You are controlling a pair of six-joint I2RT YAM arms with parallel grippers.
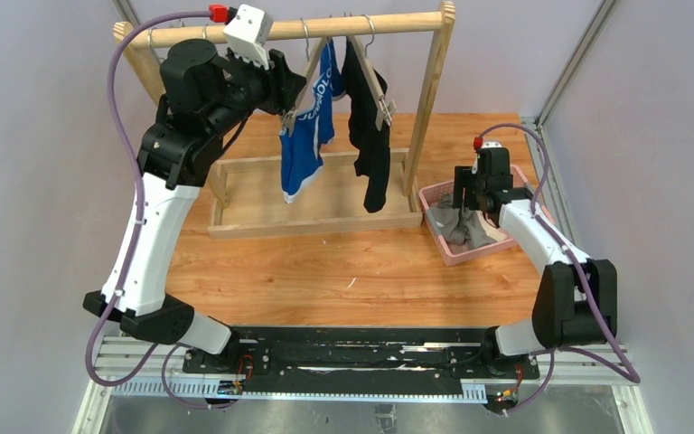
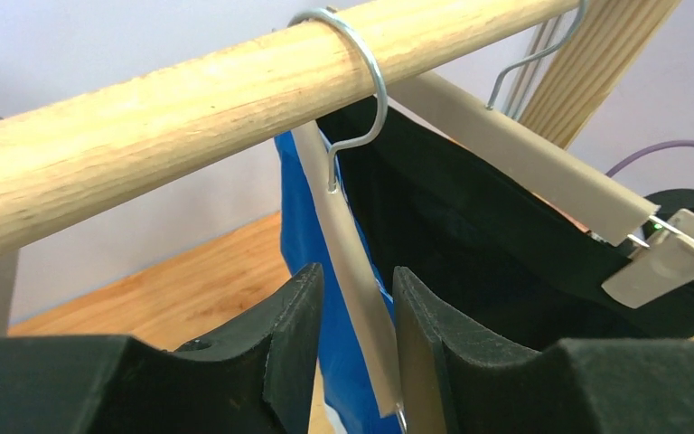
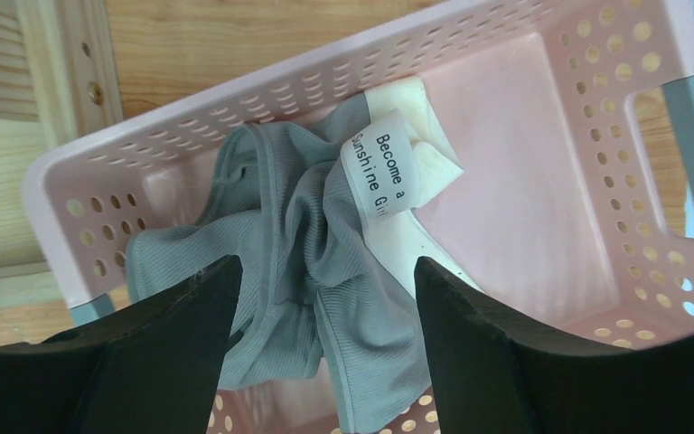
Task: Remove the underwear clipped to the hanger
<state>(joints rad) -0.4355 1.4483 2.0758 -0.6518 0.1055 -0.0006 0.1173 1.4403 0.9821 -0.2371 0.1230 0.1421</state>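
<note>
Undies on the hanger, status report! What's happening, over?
Left gripper, jaws open astride a hanger arm. Right gripper open over grey briefs in pink basket. Blue briefs and black briefs hang clipped. Nothing blocking.

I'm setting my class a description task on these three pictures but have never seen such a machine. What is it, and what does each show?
Two robot arms are bolted at the edge of a wooden table. One picture looks down from above; the others come from cameras on each wrist. On a wooden rack hang blue briefs and black briefs, clipped to hangers. The left fingers straddle one hanger's pale bar, seemingly unclamped. The right fingers are open above grey briefs in a pink basket, holding nothing.
</note>
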